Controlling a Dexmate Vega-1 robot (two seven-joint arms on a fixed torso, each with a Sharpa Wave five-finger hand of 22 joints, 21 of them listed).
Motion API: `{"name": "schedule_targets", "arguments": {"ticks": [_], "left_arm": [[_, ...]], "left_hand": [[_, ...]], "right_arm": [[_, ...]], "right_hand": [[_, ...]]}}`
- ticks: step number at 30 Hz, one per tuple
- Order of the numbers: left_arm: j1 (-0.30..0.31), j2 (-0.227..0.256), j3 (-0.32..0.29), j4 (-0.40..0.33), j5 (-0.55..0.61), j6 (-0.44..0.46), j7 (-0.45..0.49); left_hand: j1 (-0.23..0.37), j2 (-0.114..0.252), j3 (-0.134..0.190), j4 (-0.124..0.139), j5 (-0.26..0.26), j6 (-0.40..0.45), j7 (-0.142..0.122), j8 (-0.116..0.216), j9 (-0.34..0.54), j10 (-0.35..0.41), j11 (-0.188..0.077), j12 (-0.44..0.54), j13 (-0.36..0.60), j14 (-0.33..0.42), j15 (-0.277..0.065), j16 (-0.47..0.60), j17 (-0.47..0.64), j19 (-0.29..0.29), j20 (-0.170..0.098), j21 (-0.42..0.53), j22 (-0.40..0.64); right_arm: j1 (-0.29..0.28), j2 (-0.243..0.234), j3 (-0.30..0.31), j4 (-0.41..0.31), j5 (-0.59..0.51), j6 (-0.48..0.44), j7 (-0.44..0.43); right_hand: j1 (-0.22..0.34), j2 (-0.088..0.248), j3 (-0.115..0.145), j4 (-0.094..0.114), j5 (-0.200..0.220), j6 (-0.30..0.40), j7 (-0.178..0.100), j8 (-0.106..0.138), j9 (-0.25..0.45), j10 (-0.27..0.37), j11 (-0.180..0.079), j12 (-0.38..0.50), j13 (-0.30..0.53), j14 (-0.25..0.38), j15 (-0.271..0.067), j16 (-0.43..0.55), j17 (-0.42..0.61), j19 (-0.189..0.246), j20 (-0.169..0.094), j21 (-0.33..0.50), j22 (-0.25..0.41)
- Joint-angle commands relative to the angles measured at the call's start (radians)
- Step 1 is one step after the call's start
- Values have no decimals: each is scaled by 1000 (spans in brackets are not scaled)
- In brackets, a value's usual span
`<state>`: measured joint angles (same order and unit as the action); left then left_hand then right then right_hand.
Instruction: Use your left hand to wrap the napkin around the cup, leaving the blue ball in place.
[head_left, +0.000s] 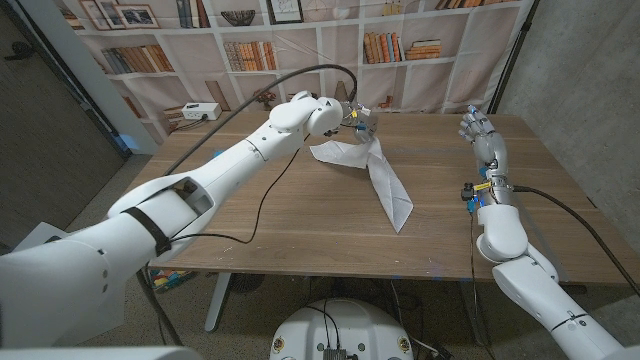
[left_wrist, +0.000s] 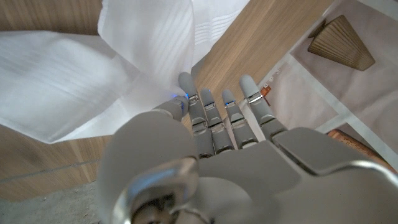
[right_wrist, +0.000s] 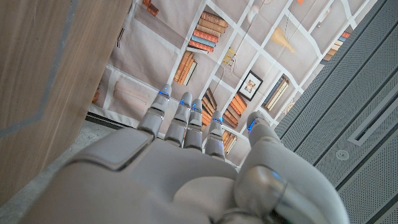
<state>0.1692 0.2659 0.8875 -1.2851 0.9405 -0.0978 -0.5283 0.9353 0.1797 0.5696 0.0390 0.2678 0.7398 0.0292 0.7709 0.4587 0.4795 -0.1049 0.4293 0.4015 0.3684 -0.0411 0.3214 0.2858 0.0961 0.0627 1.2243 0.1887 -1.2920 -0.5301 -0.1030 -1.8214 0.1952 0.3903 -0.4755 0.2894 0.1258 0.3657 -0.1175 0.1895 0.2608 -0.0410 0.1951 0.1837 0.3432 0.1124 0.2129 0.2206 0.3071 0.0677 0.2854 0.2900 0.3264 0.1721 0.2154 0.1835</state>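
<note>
Head view: the left robot hand (head_left: 358, 118) is reaching to the far middle of the desk (head_left: 300, 220), at about twelve o'clock, and is holding up the upper end of the white napkin (head_left: 372, 170). The napkin is trailing from there toward five o'clock in a long strip. It is hard to make out whether the cup and ball are behind this robot hand. The right robot hand (head_left: 478, 128) is standing near the desk's far right edge at two o'clock, fingers spread, holding nothing.

Left wrist view: the thumb and a fingertip (left_wrist: 186, 83) are pinching a fold of napkin (left_wrist: 93, 68).

Right wrist view: the right robot hand (right_wrist: 186, 168) is pointing its loosely parted fingers at a blurred bookshelf backdrop (right_wrist: 205, 43).
</note>
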Motion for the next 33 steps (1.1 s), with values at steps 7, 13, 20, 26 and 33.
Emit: {"name": "schedule_targets", "arguments": {"ticks": [7, 13, 20, 26, 33], "left_arm": [[-337, -366, 501, 855, -453, 154, 351], [-321, -226, 607, 594, -259, 179, 398], [-271, -123, 619, 371, -1, 313, 378], [-209, -60, 526, 267, 64, 339, 407], [-106, 29, 365, 110, 61, 348, 481]], "left_hand": [[36, -17, 39, -44, -57, 31, 55, -10, -42, 48, 6, 12, -6, 52, -61, 3, 4, 20, -4, 34, 3], [-22, -170, -123, -155, -76, -418, -136, -345, -215, -146, -17, -65, -47, -58, -56, -38, 11, -100, 12, 21, -9], [-105, -255, -226, -143, -38, -598, -104, -488, -265, -303, 20, -141, -75, -169, -13, -80, -8, -203, 79, -73, -16], [-124, -252, -243, -130, -18, -585, -124, -503, -269, -303, 10, -146, -82, -176, -12, -79, -12, -212, 82, -101, -16], [-117, -125, -208, -116, -7, -290, -211, -447, -268, -138, -27, -96, -105, -73, -62, -41, -29, -145, 44, -141, -15]], "right_arm": [[-22, -8, 19, -12, -6, 6, 3], [-29, -7, 27, -20, -10, 4, -6], [-18, -6, 24, -15, -11, 6, 0], [-5, -8, 18, -14, -9, -2, 6], [1, -9, 14, -22, -10, -16, 8]], "right_hand": [[-4, 0, -3, -2, 1, 3, -2, 2, 6, 3, 1, 2, 2, 6, -1, 4, 5, 6, 8, 3, 4], [-5, -1, -4, -2, 0, 3, -3, 1, 6, 4, 2, 2, 2, 8, -3, 4, 5, 7, 9, 3, 4], [-5, -1, -5, -2, 0, 2, -3, 1, 6, 2, -6, 2, 2, 10, -2, 5, 5, 8, 10, 3, 4], [-5, -1, -5, -2, 0, 3, -3, 1, 6, 3, -8, 2, 2, 12, -3, 6, 6, 9, 10, 3, 4], [-6, 1, -5, -2, 0, 3, -3, 1, 6, 4, -9, 2, 2, 10, -4, 5, 6, 9, 10, 3, 4]]}}
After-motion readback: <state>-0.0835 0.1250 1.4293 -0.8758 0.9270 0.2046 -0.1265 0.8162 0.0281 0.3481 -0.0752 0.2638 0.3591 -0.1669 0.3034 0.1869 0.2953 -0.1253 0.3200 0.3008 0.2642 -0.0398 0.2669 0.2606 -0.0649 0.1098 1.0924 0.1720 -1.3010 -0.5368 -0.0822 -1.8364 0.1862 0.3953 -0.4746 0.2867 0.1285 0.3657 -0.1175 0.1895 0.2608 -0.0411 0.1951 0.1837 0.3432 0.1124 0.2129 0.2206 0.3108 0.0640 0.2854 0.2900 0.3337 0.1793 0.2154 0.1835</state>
